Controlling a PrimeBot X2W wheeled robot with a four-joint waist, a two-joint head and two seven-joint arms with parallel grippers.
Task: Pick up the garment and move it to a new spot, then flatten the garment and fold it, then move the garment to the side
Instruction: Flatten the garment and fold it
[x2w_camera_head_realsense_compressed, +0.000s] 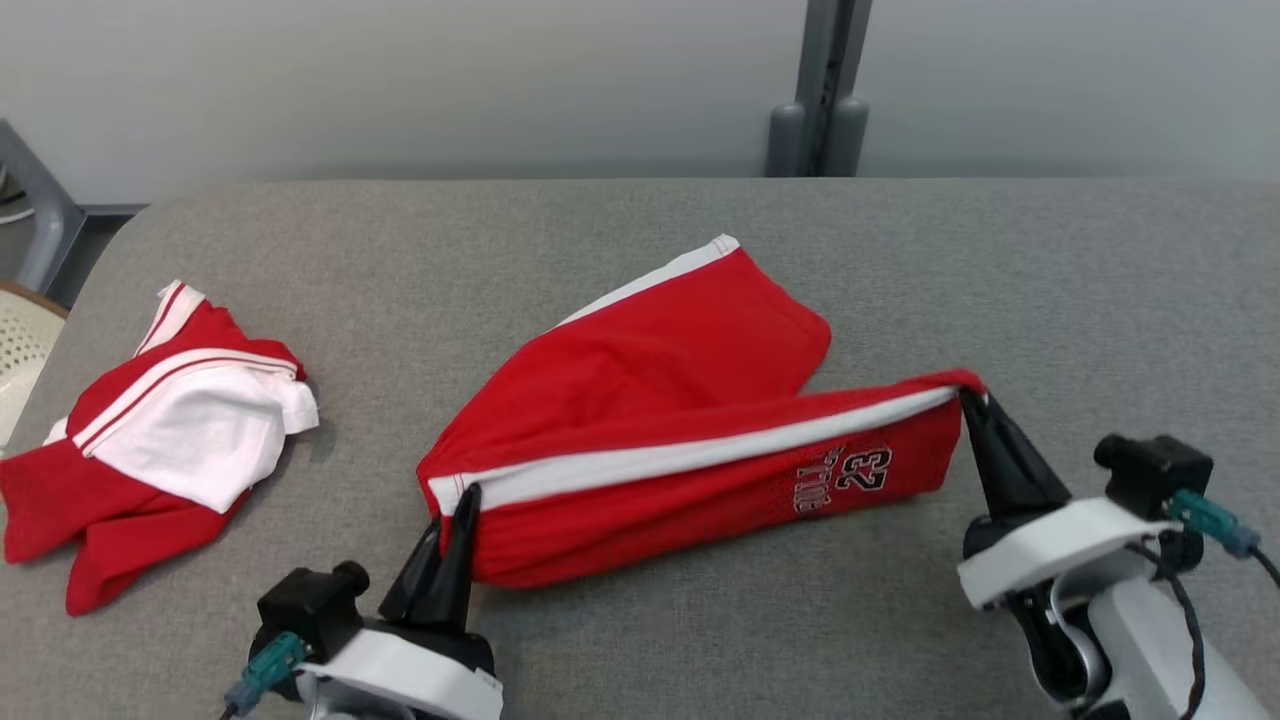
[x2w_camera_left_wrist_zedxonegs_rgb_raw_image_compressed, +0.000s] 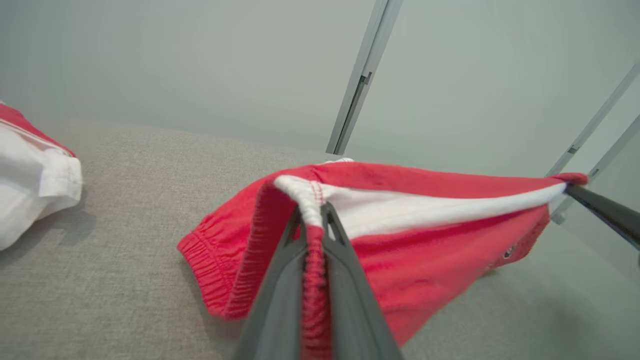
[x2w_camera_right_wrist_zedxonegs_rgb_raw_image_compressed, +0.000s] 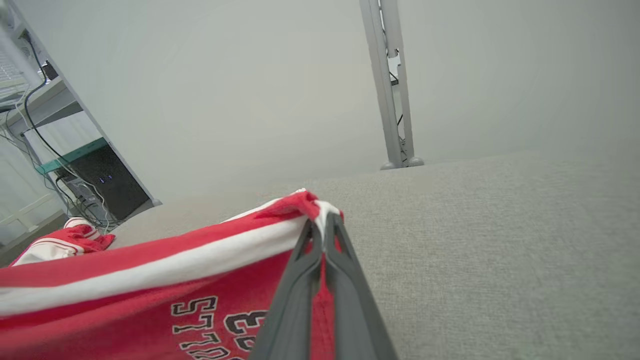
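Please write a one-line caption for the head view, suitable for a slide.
Left gripper and right gripper, both shut, hold the red shorts stretched between them over the grey table.

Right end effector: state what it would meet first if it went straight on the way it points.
The red shorts with the white side stripe: the right end effector is shut on their corner. Past that fold, probably bare grey fabric tabletop, though depth is unclear.
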